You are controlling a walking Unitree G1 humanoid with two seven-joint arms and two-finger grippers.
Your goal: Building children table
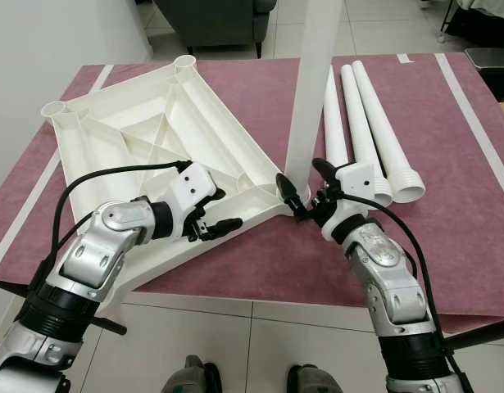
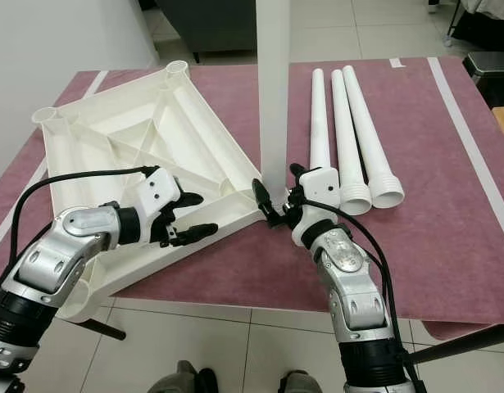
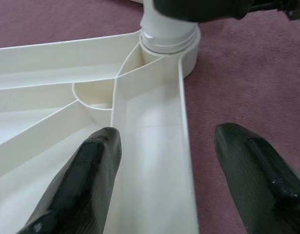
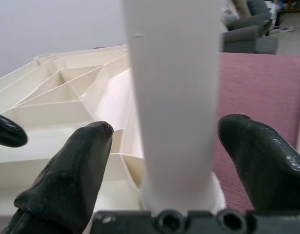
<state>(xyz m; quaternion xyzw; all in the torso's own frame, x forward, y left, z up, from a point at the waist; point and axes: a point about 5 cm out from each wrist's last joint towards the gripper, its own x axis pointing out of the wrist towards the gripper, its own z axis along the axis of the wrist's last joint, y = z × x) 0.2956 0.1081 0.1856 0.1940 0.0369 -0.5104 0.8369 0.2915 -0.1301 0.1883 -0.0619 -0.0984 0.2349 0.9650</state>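
A white plastic tabletop [image 1: 145, 135] lies upside down on the maroon mat, ribs facing up. One white leg [image 1: 313, 90] stands upright in its near right corner socket [image 3: 168, 36]. My right gripper [image 1: 305, 184] is open around the base of that leg [image 4: 171, 97], a black finger on each side with a small gap. My left gripper [image 1: 216, 214] is open just left of that corner, its fingertips [image 3: 86, 180] straddling the tabletop's edge rib [image 3: 154, 161]. Three more white legs [image 1: 373, 131] lie side by side on the mat to the right.
The maroon mat [image 1: 456, 237] covers a low table whose front edge is close to my body. White tape strips [image 1: 473, 115] run along the mat's sides. A dark armchair [image 1: 219, 20] stands behind the table on the tiled floor.
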